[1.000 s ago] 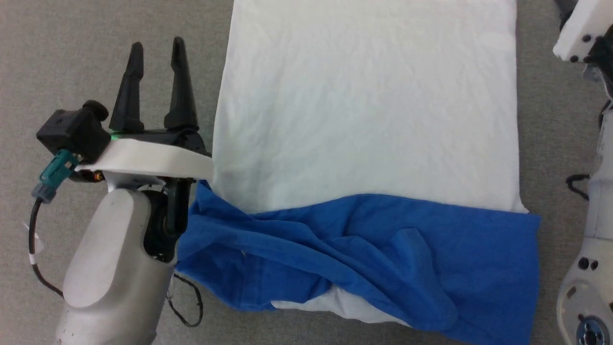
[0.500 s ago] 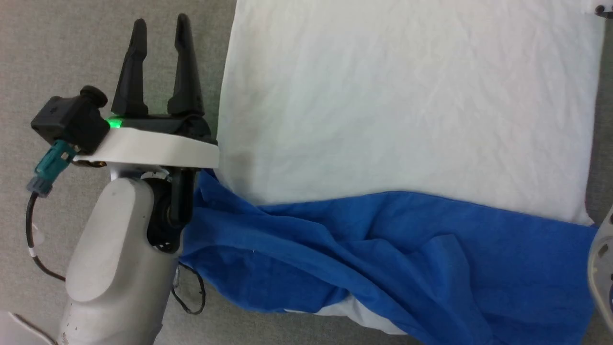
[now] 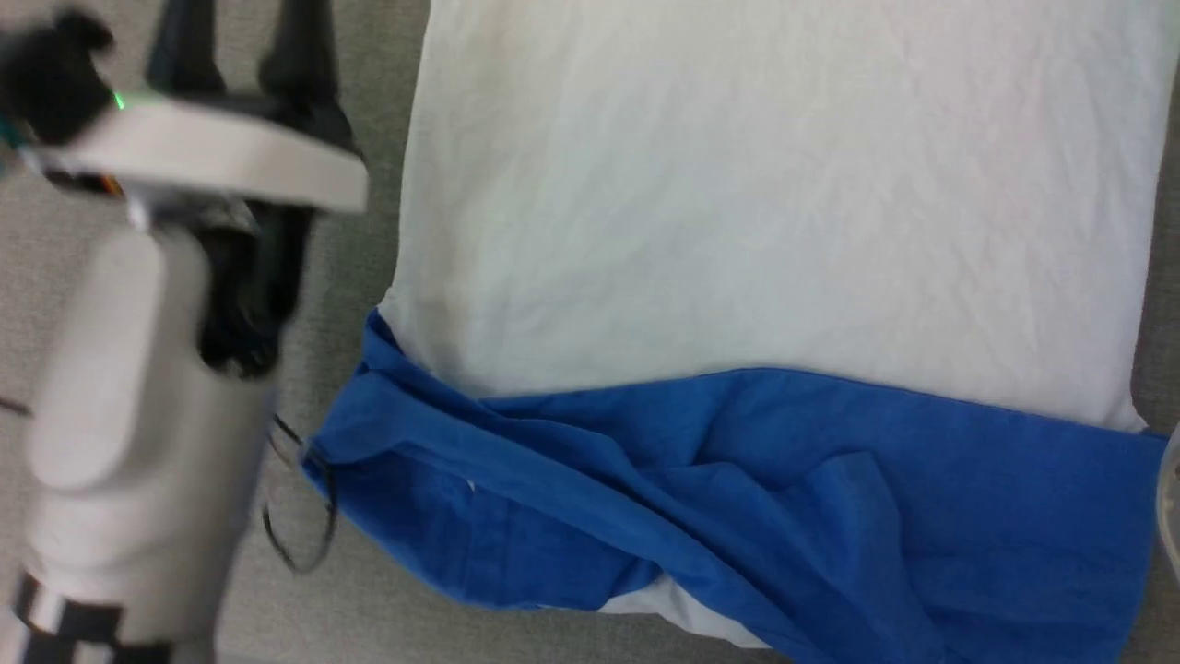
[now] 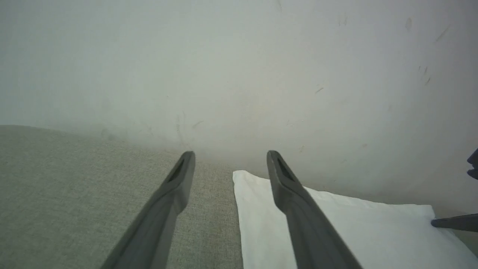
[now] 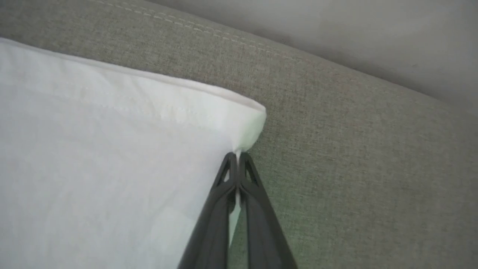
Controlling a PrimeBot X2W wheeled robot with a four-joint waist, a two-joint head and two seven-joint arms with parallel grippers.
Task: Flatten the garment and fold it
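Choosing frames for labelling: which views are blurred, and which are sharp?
Head view: left arm motion-smeared, T-shirt fairly clear. Left wrist view: left gripper slightly soft, wall hazy. Right wrist view: sharp where right gripper pinches the T-shirt's corner.

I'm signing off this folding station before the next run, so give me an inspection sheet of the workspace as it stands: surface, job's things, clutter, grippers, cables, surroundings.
Surface: grey woven fabric, with a stitched seam near its far edge.
Job's things: garment with its white body spread flat; blue sleeves bunched along the near edge.
Clutter: nothing seen.
Grippers: left gripper open at the garment's left edge, holding nothing; right gripper shut on the garment's far corner.
Cables: dark cable looping beside the left arm.
Surroundings: pale wall behind the surface.
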